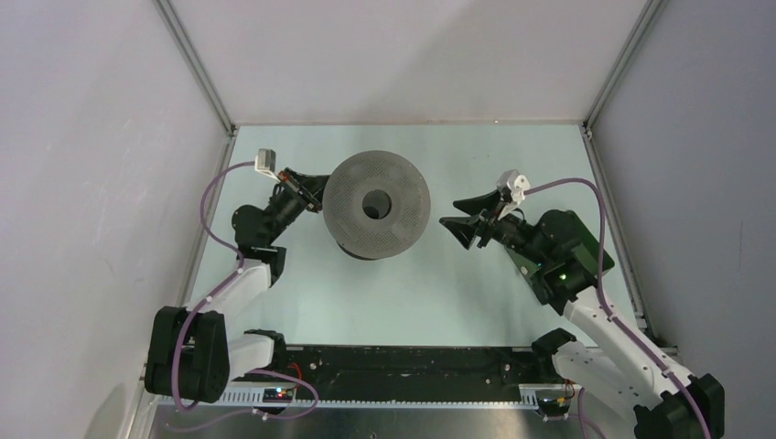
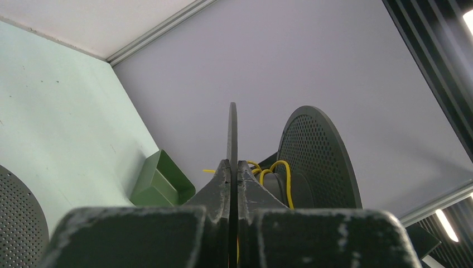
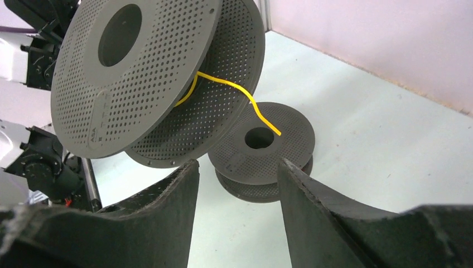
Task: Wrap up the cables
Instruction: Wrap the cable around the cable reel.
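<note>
Above the pale green tabletop, the left pincer is clenched on the rim of a large dark grey perforated spool.
A thin yellow cable trails from between its flanges, with its loose end over a smaller grey spool lying flat; the right pincer stands released nearby.

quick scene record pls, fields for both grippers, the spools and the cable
left gripper: shut on big spool's flange
right gripper: open, empty, pointed at the spools
big spool: raised and tilted, over the small spool
small spool: flat on the table
yellow cable: partly wound on big spool, loose end sticking out
</note>
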